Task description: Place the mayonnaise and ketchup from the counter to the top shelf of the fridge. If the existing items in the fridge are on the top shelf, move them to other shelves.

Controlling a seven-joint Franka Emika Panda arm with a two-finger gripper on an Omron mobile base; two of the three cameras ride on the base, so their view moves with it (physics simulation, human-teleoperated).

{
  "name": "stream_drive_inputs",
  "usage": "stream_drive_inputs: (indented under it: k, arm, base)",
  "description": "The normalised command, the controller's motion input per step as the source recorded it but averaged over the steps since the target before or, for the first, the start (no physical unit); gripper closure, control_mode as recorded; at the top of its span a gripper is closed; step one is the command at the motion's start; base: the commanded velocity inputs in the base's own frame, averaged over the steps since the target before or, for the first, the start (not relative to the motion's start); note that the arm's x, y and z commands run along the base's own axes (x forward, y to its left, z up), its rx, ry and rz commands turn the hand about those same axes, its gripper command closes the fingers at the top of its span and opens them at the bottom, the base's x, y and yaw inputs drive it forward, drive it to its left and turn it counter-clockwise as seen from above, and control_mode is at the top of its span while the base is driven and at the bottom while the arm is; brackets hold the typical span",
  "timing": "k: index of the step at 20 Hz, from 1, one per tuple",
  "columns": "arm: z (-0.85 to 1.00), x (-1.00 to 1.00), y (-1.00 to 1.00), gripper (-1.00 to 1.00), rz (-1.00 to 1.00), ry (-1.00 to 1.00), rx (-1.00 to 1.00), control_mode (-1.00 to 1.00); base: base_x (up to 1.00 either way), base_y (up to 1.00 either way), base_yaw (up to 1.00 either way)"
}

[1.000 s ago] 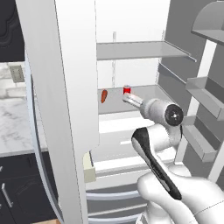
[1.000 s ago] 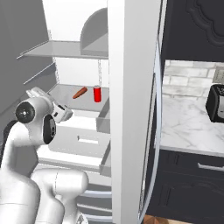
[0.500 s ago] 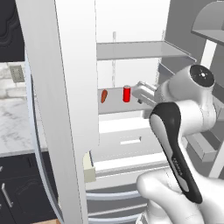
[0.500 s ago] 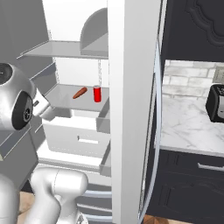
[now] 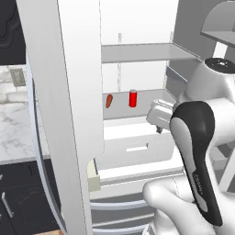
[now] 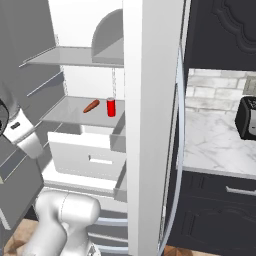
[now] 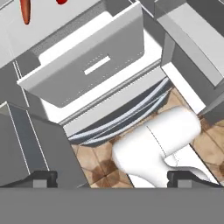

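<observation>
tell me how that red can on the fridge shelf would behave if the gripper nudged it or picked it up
The red can stands upright, tall for its narrow base, on the grey shelf, so a high nudge would probably tip it. Once down, its round body would likely roll, perhaps toward the orange-red item beside it. It looks rigid and smooth, so a firm grip around the middle seems safest.

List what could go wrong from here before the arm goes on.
1. The gripper is open and holds nothing, pointing down at the drawer and floor, so neither condiment is in hand.
2. The red can and orange-red item sit on the lower shelf; a sweep across it could knock them over.
3. The wrist hangs close to the drawer front in the left base view and may strike it.
</observation>
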Motion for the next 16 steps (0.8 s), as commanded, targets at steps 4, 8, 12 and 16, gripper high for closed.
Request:
stream_drive_inputs:
  k: [4, 8, 12, 16]
  arm:
    - [-0.1, -0.56, -0.14, -1.0, 0.22, -0.11, -0.06, -1.0]
    - [0.0, -0.14, -0.18, -1.0, 0.3, -0.34, -0.07, -1.0]
    - [0.0, 0.01, 0.01, -1.0, 0.19, -0.13, -0.06, -1.0]
    - [0.0, 0.05, 0.03, -1.0, 0.0, 0.0, 0.0, -1.0]
  base:
    - [0.0, 0.0, 0.0]
    - [0.0, 0.0, 0.0]
    - [0.0, 0.0, 0.0]
    - [0.0, 0.0, 0.0]
